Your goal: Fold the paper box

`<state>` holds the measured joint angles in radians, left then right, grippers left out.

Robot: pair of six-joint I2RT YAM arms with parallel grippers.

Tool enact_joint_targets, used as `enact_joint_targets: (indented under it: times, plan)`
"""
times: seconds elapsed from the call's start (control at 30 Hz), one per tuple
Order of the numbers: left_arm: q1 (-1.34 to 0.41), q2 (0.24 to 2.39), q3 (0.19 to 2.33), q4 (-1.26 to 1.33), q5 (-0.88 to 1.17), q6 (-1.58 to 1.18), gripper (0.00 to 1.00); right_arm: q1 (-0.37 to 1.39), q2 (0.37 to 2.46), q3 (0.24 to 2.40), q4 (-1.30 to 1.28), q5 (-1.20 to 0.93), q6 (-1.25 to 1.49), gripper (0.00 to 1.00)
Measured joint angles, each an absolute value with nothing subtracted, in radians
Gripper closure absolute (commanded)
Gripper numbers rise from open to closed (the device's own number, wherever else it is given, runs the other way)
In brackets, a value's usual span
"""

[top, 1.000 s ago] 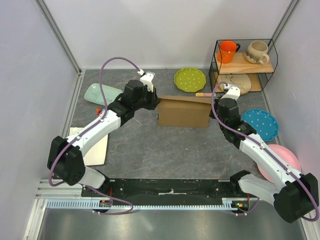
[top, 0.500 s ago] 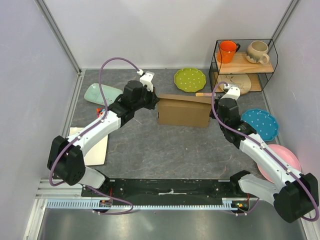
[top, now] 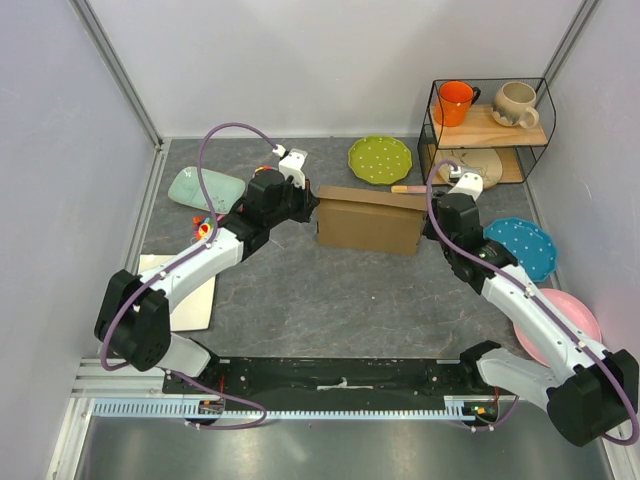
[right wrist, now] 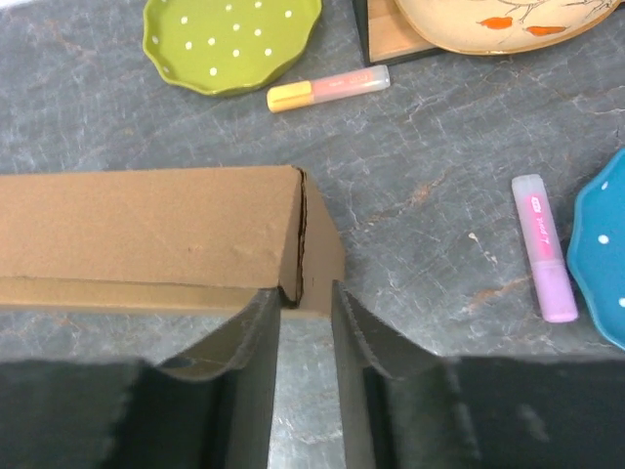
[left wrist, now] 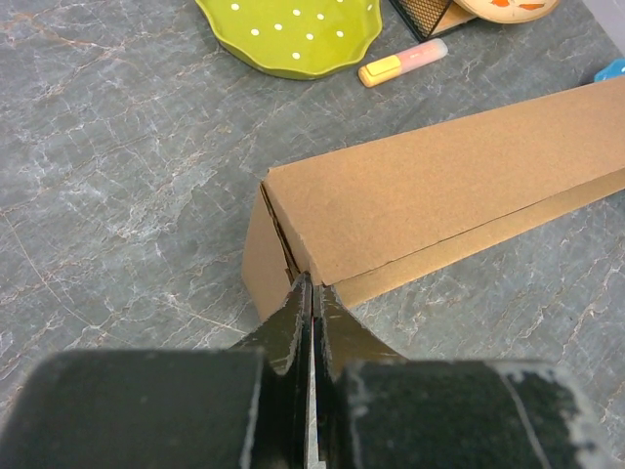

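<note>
Left gripper (left wrist: 311,285): jaws pressed flat together, with nothing seen between them. The tips touch the near corner of the paper box (left wrist: 439,176), at the seam under its top panel.
Right gripper (right wrist: 305,298): jaws parted with a clear gap. The lower corner of the box's end sits right at the tips, in line with the gap and not clamped.
Paper box: closed-up brown cardboard, lying lengthwise between the two grippers on the table (top: 330,290). It runs ahead and to the right of the left gripper, and ahead and to the left of the right one.
Box end at the left gripper: the end wall leans slightly outward, with a dark slit at the corner.
Box end at the right gripper: the panel is folded down, with a dark slit along its edge.
Green plate (right wrist: 229,39): white-dotted, beyond the box from both grippers and apart from it.
Yellow-and-pink marker (right wrist: 327,88): ahead of the right gripper, past the box, near the green plate.
Purple marker (right wrist: 543,249): to the right of the right gripper, just beside the blue plate (right wrist: 605,254).
Wire shelf (top: 485,130): well ahead and to the right of the right gripper, with an orange mug (top: 455,100) and a beige mug (top: 515,103) on its upper board.
Pink plate (top: 570,325): behind the right gripper, beside that arm.
Mint dish (top: 205,188): to the left of the left gripper.
White board (top: 185,295): behind and to the left of the left gripper.
</note>
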<state>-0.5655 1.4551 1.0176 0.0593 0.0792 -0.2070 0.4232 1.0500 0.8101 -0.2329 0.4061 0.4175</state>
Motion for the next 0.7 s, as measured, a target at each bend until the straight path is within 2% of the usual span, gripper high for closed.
enact_joint_targets:
  times: [0.27,0.33,0.37,0.4,0.47,0.5,0.6,0.7]
  plan:
    - [-0.567,1.455,1.031,0.035,0.075,-0.207,0.97,0.42,1.042,1.015,-0.405,0.387,0.428,0.59]
    - [-0.567,1.455,1.032,0.031,0.072,-0.207,0.93,0.42,1.039,1.058,-0.403,0.379,0.43,0.64]
    - [-0.568,1.455,1.033,0.029,0.071,-0.207,0.87,0.42,1.039,1.074,-0.397,0.374,0.431,0.66]
    - [-0.568,1.455,1.034,0.028,0.07,-0.207,0.84,0.42,1.04,1.082,-0.39,0.37,0.431,0.73]
    - [-0.568,1.455,1.036,0.024,0.07,-0.211,0.78,0.42,1.057,1.085,-0.377,0.362,0.432,0.79]
    - [-0.568,1.455,1.036,0.022,0.07,-0.214,0.77,0.42,1.073,1.085,-0.374,0.358,0.434,0.84]
    - [-0.57,1.452,1.039,0.012,0.071,-0.216,0.74,0.42,1.123,1.055,-0.351,0.346,0.441,0.9]
    - [-0.572,1.445,1.04,-0.004,0.075,-0.216,0.73,0.42,1.159,0.975,-0.346,0.344,0.446,0.93]
